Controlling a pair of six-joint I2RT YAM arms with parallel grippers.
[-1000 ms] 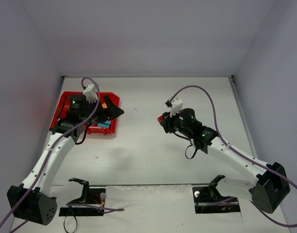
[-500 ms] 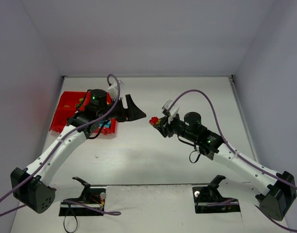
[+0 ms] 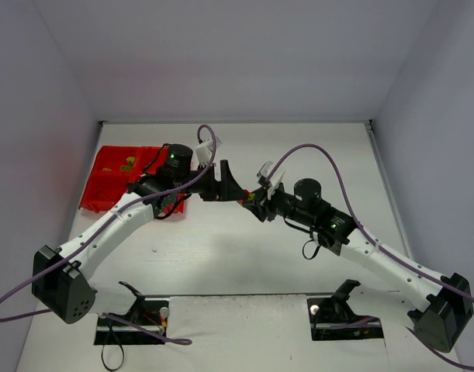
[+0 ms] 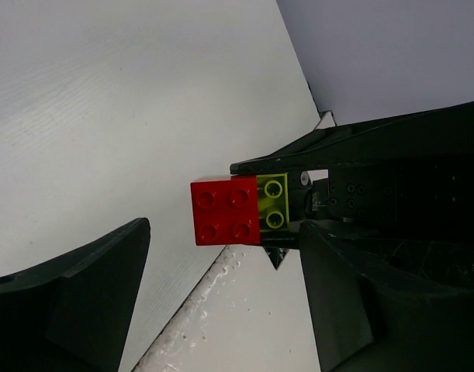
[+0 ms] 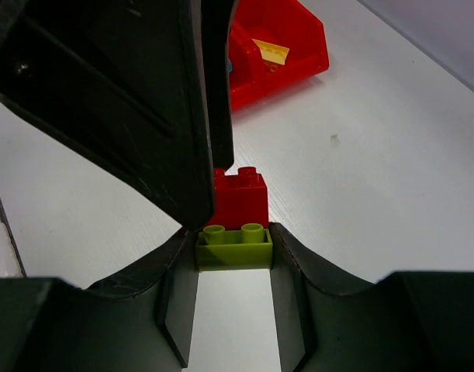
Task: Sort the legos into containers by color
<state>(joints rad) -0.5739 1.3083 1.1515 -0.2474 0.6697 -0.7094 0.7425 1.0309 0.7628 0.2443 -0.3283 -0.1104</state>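
In the right wrist view my right gripper [image 5: 233, 239] is shut on a lime green lego [image 5: 233, 249], held above the table. A red lego [image 5: 242, 198] is stuck on the lime one's studs and juts past the fingertips. From the left wrist, the red lego [image 4: 225, 211] and the lime lego [image 4: 274, 201] hang between the wide-apart fingers of my left gripper [image 4: 225, 252], which stands open with gaps on both sides. Seen from above, the left gripper [image 3: 230, 188] and right gripper [image 3: 253, 203] meet tip to tip at mid-table. The red tray of containers [image 3: 97, 190] lies at the far left.
The tray [image 5: 302, 46] shows behind the left finger [image 5: 143, 93], with a yellow lego [image 5: 270, 51] in one compartment. From above, lime legos [image 3: 128, 163] sit in a far compartment. Grey walls close the table's back and sides.
My left arm has swung right from over the tray to the right gripper's legos, and its jaws have narrowed a little. The right gripper has shifted slightly left, still holding the stacked pair.
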